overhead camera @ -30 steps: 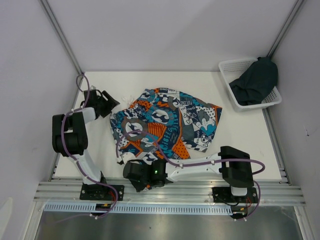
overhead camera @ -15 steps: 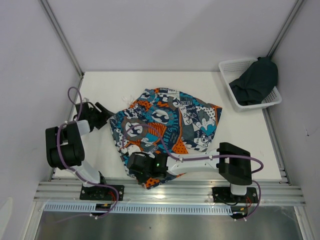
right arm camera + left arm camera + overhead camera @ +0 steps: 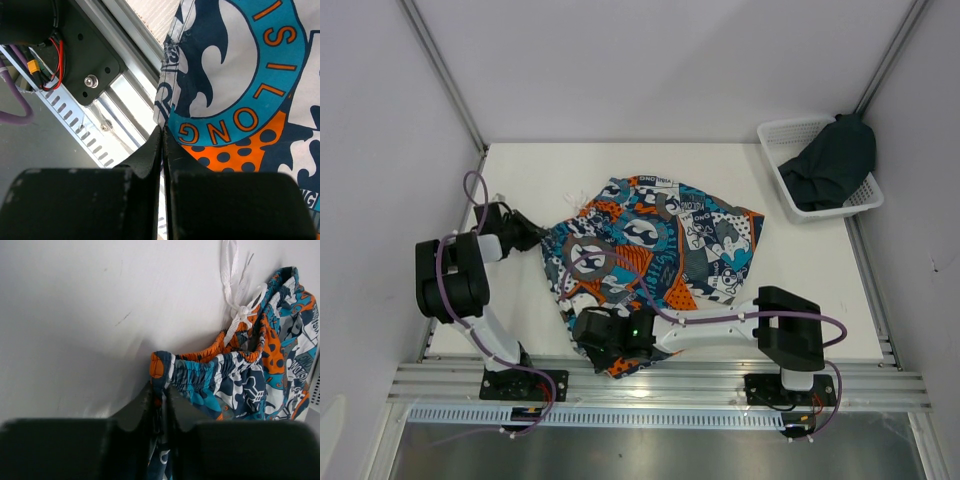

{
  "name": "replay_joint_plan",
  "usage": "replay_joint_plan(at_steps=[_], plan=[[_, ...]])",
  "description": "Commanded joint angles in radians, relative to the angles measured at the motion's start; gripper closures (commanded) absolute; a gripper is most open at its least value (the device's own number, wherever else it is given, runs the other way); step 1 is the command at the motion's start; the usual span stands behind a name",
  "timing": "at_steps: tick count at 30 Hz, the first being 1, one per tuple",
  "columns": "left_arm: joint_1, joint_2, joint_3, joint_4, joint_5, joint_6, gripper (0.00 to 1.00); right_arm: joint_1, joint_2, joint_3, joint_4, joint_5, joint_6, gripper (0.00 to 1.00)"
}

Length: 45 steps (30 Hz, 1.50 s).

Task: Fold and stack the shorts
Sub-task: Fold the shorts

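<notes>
My left gripper (image 3: pixel 161 392), spread a second ago, now pinches the printed shorts (image 3: pixel 665 245) at the waistband. My right gripper (image 3: pixel 162 135), clamped on their hem, holds it over the rail (image 3: pixel 700 385). White table (image 3: pixel 800 290), pale walls (image 3: pixel 620 60); dark shorts (image 3: pixel 835 160) fill the basket (image 3: pixel 775 135).

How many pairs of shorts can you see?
2. The printed pair lies spread mid-table; the dark pair is heaped in the white basket, far right corner. Others could hide beneath it.

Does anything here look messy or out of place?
Yes. The printed shorts lie rumpled, and their near corner, pinched in the right hand, hangs out over the metal rail. The dark shorts bulge over the basket rim.
</notes>
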<state>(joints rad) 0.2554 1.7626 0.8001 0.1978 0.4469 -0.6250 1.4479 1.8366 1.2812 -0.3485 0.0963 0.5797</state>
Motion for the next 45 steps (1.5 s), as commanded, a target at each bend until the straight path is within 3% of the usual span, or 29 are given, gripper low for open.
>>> replay_joint_plan(at_steps=[1,2,3,7,11,19,23,29,32,34,38,45], plan=[[-0.002,0.011,0.043,0.003,0.019,0.024,0.84,0.023,-0.02,0.049,0.006,-0.004,-0.037,1.0],[-0.004,0.009,0.047,0.0,0.019,0.027,0.98,0.028,-0.026,0.055,-0.01,-0.001,-0.043,1.0],[-0.004,0.006,0.047,-0.008,0.018,0.027,1.0,0.037,-0.036,0.061,-0.02,0.002,-0.055,1.0],[-0.002,-0.06,0.05,-0.083,-0.063,0.034,1.0,0.069,-0.085,0.082,-0.044,-0.021,-0.086,1.0],[-0.001,-0.182,0.063,-0.201,-0.259,0.035,1.0,0.137,-0.088,0.142,-0.092,-0.026,-0.109,1.0],[-0.002,-0.229,0.132,-0.342,-0.244,-0.074,1.0,0.164,-0.108,0.234,-0.156,0.026,-0.123,1.0],[-0.005,-0.212,0.223,-0.5,-0.277,-0.128,1.0,0.068,-0.186,0.205,-0.185,0.031,-0.129,1.0],[-0.034,-0.284,0.272,-0.547,-0.297,-0.214,1.0,-0.084,-0.357,0.12,-0.216,0.017,-0.138,1.0],[-0.079,-0.272,0.414,-0.682,-0.39,-0.245,1.0,-0.185,-0.41,0.099,-0.245,0.0,-0.146,1.0],[-0.122,-0.24,0.483,-0.782,-0.492,-0.293,1.0,-0.257,-0.43,0.098,-0.262,-0.007,-0.155,1.0],[-0.185,-0.09,0.762,-1.021,-0.54,-0.357,1.0,-0.389,-0.482,0.099,-0.28,-0.021,-0.159,1.0],[-0.274,0.047,0.947,-1.095,-0.545,-0.476,1.0,-0.579,-0.554,0.101,-0.32,-0.027,-0.165,1.0]])
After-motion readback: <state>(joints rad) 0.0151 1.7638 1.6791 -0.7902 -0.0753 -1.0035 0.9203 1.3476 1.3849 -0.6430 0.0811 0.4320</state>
